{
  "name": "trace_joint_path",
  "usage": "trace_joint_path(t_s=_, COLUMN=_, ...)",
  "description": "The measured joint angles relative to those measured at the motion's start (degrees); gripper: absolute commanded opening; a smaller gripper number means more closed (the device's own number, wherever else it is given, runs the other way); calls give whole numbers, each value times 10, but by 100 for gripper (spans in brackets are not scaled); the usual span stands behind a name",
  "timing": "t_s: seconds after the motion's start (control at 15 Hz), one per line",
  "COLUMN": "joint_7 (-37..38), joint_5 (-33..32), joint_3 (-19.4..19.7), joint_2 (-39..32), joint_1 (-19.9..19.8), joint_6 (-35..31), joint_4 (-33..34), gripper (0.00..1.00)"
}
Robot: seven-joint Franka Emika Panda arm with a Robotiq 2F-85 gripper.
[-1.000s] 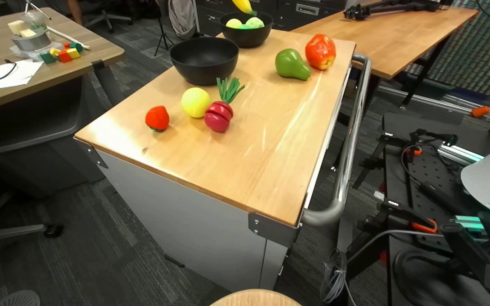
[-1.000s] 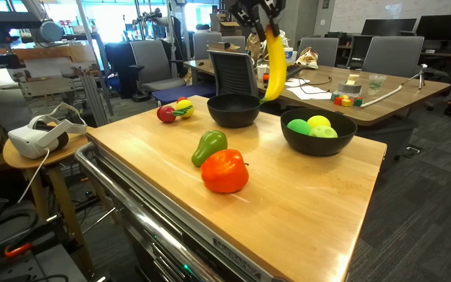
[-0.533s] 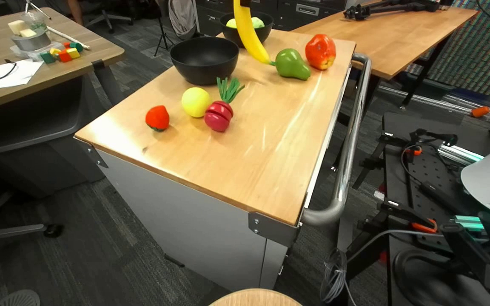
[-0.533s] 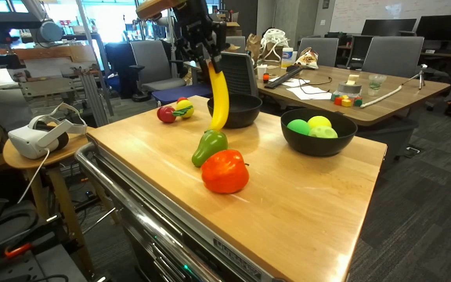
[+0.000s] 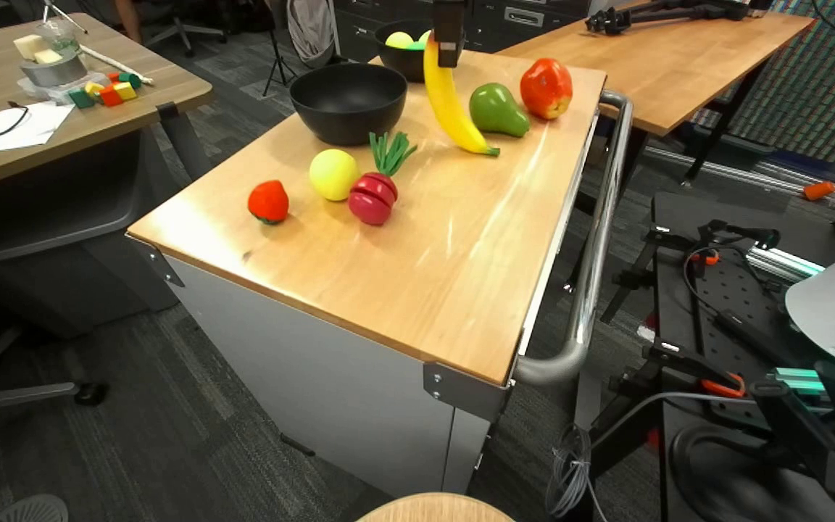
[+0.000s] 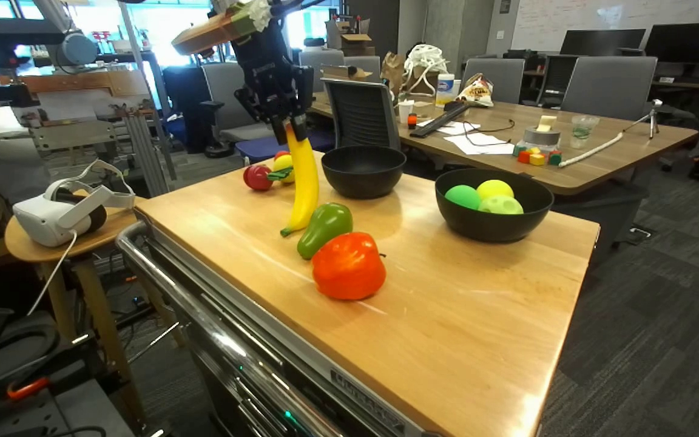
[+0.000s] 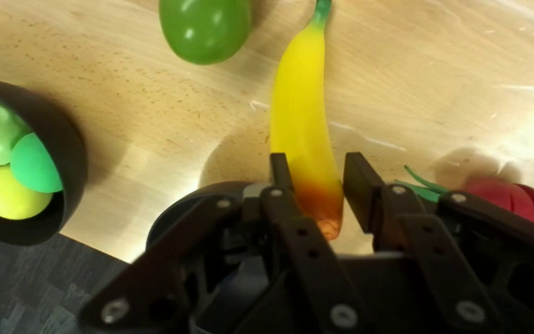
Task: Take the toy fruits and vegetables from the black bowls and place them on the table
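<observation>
My gripper is shut on the upper end of the yellow banana. It holds the banana slanted, stem down; I cannot tell if the stem touches the table. In the wrist view the banana lies between the fingers. A black bowl stands behind it, with nothing visible inside. The farther black bowl holds yellow, green and yellow-green round fruits. On the table lie the green pear, red-orange pepper, red radish, yellow round fruit and red strawberry.
A metal bar handle runs along one table side. A cluttered wooden desk stands beyond the bowls. A stool with a white headset stands beside the table. The green pear is close beside the banana.
My gripper has carried the banana from beside the black bowls, past the green pear, and down toward the tabletop between the green pear and radish. The other fruits and bowls have not moved.
</observation>
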State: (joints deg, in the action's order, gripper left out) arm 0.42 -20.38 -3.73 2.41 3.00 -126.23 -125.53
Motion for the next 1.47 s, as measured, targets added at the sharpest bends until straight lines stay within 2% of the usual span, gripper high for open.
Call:
trace_joint_path(t_s=0.33, joint_7=2, joint_5=-29, joint_3=-22, joint_2=-6, joint_1=15, joint_6=1, joint_4=-30, gripper=11)
trace_joint_path(t_s=0.67, joint_7=30, joint_5=-89, joint_3=-35, joint_2=-25, joint_1=28, joint_6=-3, joint_4=-48, gripper=11)
trace_joint_path(t_s=0.73, joint_7=38, joint_5=-106, joint_3=-36, joint_2=-29, joint_1=30, joint_6=-5, joint_4=-50, gripper=19)
trace_joint_path(t_s=0.8, joint_7=48, joint_5=-124, joint_3=-37, joint_2=-32, joint_1=32, joint_6=-10, joint_4=-53, gripper=42)
trace_joint_path(t_s=0.87, joint_7=59, joint_5=-143, joint_3=-37, joint_2=-35, joint_1=33, joint_6=-15, joint_4=-55, gripper=57)
trace_joint_path(t_s=0.93, joint_7=69, joint_5=-158, joint_3=-37, joint_2=-38, joint_1=34, joint_6=-20, joint_4=-56, gripper=62)
trace_joint_path(t_s=1.13, joint_7=92, joint_5=-182, joint_3=-35, joint_2=-46, joint_1=35, joint_6=-37, joint_4=-55, gripper=87)
trace_joint_path(t_s=1.27, joint_7=104, joint_5=-183, joint_3=-29, joint_2=-46, joint_1=33, joint_6=-45, joint_4=-49, gripper=99)
trace_joint_path(t_s=1.47, joint_7=107, joint_5=-172, joint_3=-10, joint_2=-41, joint_1=22, joint_6=-58, joint_4=-23, gripper=100)
